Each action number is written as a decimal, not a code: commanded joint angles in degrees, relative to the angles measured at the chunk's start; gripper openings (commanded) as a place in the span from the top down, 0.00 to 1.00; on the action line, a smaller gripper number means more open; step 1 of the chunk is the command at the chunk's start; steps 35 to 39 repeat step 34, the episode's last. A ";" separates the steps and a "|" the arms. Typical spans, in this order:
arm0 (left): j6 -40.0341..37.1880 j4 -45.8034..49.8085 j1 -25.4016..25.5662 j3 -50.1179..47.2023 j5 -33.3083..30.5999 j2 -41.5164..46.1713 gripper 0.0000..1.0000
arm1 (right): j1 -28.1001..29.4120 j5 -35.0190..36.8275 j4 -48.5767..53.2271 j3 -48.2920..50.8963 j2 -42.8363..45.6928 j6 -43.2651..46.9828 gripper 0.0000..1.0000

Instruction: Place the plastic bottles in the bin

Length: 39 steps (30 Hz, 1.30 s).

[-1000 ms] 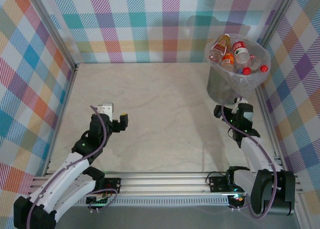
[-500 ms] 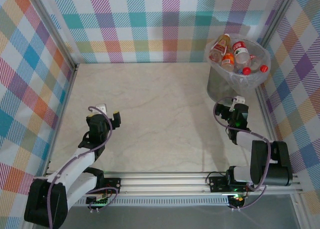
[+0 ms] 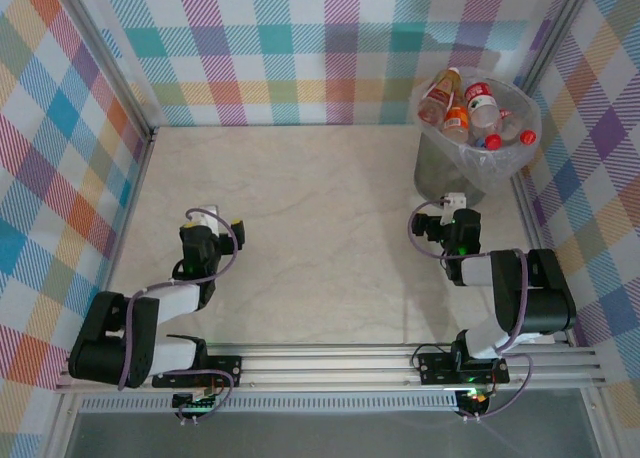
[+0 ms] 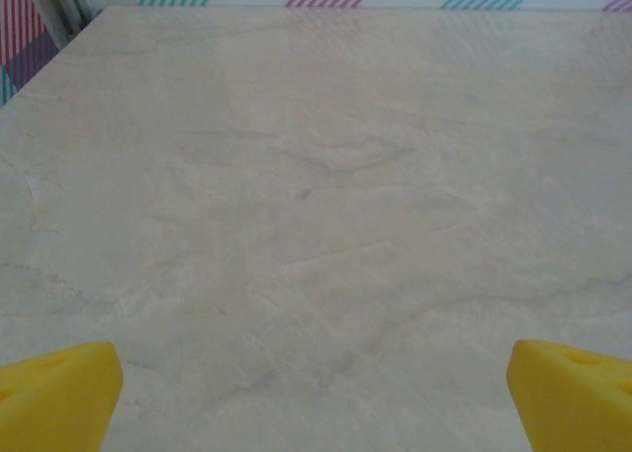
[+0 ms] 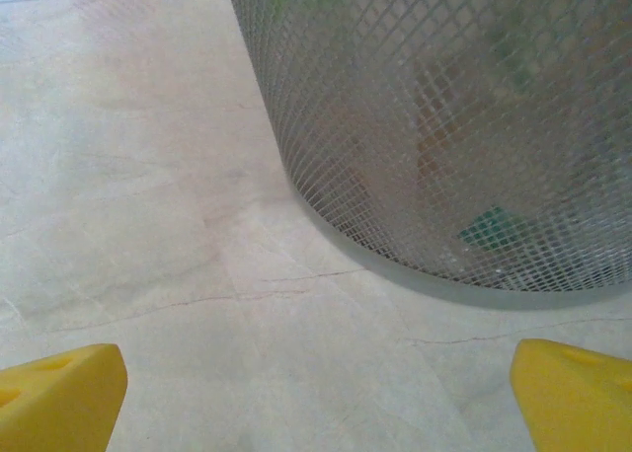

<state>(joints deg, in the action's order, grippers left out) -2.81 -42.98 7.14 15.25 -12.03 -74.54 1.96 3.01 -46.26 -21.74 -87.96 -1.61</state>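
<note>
Upper right, a round grey mesh bin lined with clear plastic holds small clear plastic bottles. Lower in the frame, the left gripper and the right gripper both have their jaws spread wide.

The left arm and right arm wore white shells with black joints, purple-grey cables looping along them. The pincer fingers ended in yellow pads.

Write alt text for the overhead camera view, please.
A grey bin full of bottles stands at the table's far right corner. The left arm and right arm sit folded by the near edge, holding nothing.
</note>
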 commanded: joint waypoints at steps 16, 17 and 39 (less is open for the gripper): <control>1.13 -2.59 -4.31 9.18 9.82 -15.19 0.00 | -0.49 -0.32 -2.31 -1.29 0.07 0.99 0.00; 1.11 -2.55 -4.27 9.21 9.80 -15.20 0.00 | -0.47 -0.44 -2.26 -1.25 0.12 0.94 0.00; 0.97 -2.72 -4.24 9.11 9.83 -15.13 0.00 | -1.32 -2.21 -1.64 -1.55 0.13 0.68 0.00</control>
